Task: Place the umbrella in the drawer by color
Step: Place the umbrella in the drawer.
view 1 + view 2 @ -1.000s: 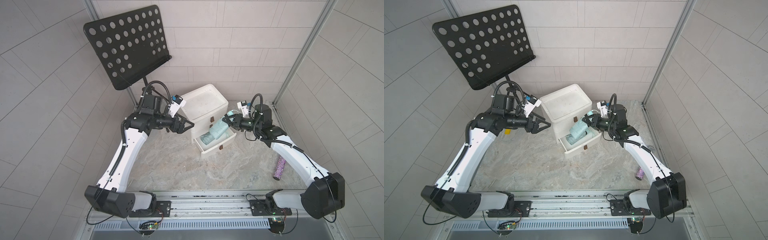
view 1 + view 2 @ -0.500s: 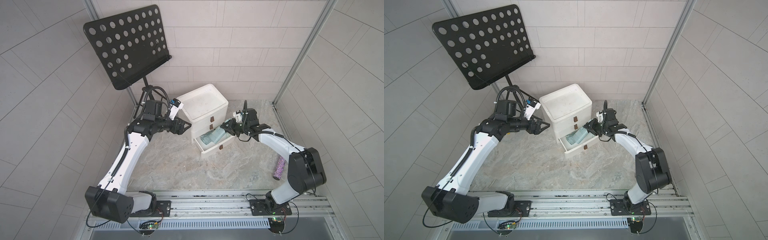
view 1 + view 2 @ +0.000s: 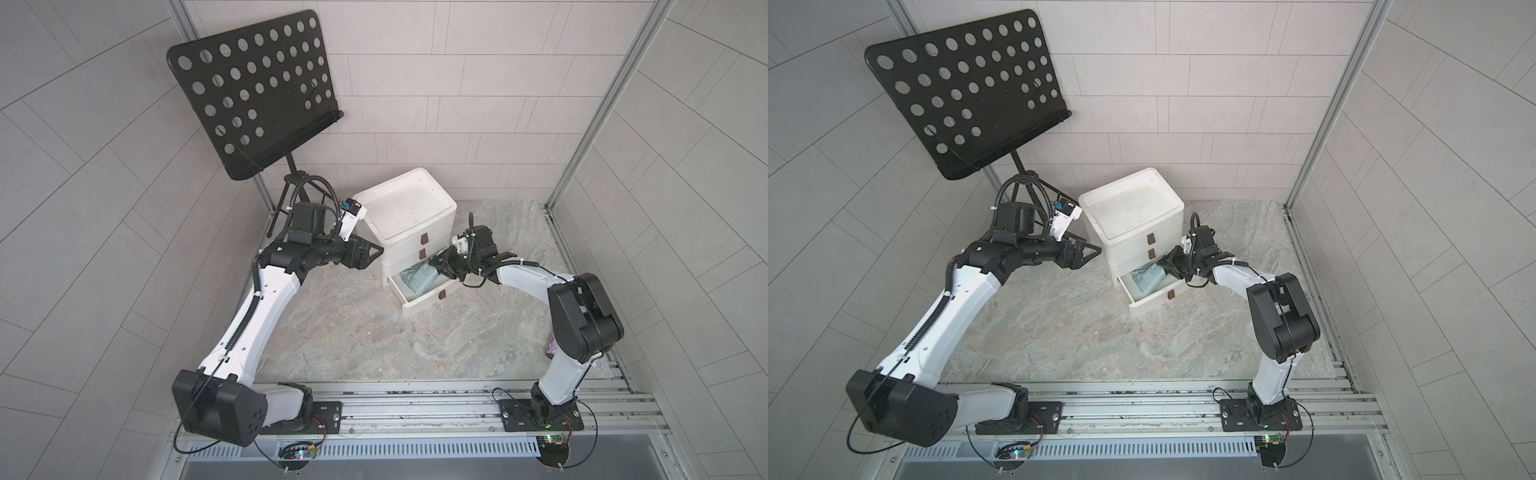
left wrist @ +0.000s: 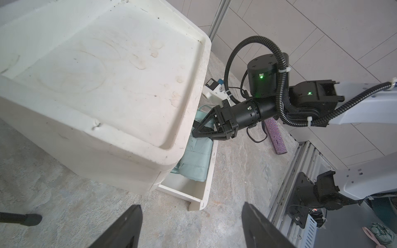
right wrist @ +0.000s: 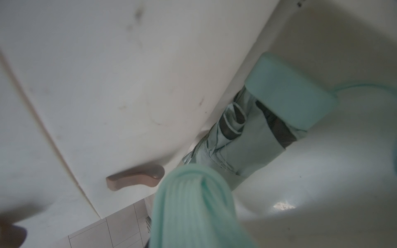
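Cabinet: the white three-drawer cabinet [image 3: 405, 208] stands at the back edge of the surface [image 3: 353, 328]; I see its two upper drawers [image 3: 409, 246] shut.
Bottom drawer: the bottom drawer [image 3: 428, 300] is pulled out toward the front edge.
Green umbrella: the folded green umbrella [image 3: 417, 276] lies inside that drawer, its far end in the open part of the drawer.
Right gripper: the right gripper [image 3: 436, 262] sits at the umbrella's outer end, over the drawer. I cannot tell whether it is gripping the umbrella or only touching it.
Left gripper: the left gripper [image 3: 373, 257] hovers wide open and empty beside the cabinet.
Purple umbrella: the purple umbrella [image 4: 276, 137] lies by the right edge of the surface, well apart from the cabinet.
Progress: I judge the green umbrella as good as placed. What is left is letting it go, shutting the drawer, and dealing with the purple umbrella.
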You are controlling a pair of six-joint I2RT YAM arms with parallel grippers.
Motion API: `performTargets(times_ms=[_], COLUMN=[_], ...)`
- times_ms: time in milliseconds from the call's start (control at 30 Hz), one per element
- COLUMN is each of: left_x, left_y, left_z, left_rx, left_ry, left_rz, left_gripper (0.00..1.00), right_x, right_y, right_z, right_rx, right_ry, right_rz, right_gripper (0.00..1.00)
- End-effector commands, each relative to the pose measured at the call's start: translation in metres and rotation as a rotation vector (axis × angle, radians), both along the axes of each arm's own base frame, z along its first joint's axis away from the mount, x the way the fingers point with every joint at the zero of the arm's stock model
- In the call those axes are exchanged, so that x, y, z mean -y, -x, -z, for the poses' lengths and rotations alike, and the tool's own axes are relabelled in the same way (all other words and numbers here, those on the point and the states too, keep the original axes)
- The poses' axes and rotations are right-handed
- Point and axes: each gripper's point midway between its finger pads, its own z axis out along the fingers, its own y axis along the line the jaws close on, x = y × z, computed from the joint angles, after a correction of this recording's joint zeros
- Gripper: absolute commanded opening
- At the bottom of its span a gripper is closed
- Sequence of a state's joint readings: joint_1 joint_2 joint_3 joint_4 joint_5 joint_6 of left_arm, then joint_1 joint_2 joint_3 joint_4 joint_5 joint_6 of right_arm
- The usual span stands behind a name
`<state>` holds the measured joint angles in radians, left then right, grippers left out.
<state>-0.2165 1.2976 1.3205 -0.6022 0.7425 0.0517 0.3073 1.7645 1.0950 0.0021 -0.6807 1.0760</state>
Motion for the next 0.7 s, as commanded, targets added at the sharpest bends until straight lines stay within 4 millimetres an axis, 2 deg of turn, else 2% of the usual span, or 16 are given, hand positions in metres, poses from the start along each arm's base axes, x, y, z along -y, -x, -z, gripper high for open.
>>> performTargets(times_ms=[0,167,300,433,533,667], left_x=[0.003,0.004,0.004,0.004,0.005,0.005], left_y=[0.002,0.001,0.001,0.001,0.002,0.002], left_z=[-0.004,-0.003,-0.003,-0.003,-0.002,-0.003], left_rx=[0.019,0.016,0.017,0.015,0.015,0.017], left_ry=[0.015,0.016,0.018,0.020,0.021,0.025], left_rz=[0.010,0.011,0.013,0.016,0.020,0.023], left_gripper=[0.79,0.80,0.79,0.80,0.80,0.80], right_x=[-0.002,0.000,0.001,0.004,0.009,0.017], right_y=[-0.008,-0.004,-0.002,-0.001,0.001,0.004], right_z=[-0.009,0.003,0.009,0.010,0.010,0.003], right_rx=[0.039,0.018,0.007,0.008,0.008,0.029], right_ry=[-0.030,-0.018,-0.008,0.015,0.056,0.116], right_rz=[0.025,0.033,0.033,0.035,0.034,0.034], right_gripper=[0.26,0.27,0.36,0.48,0.62,0.70])
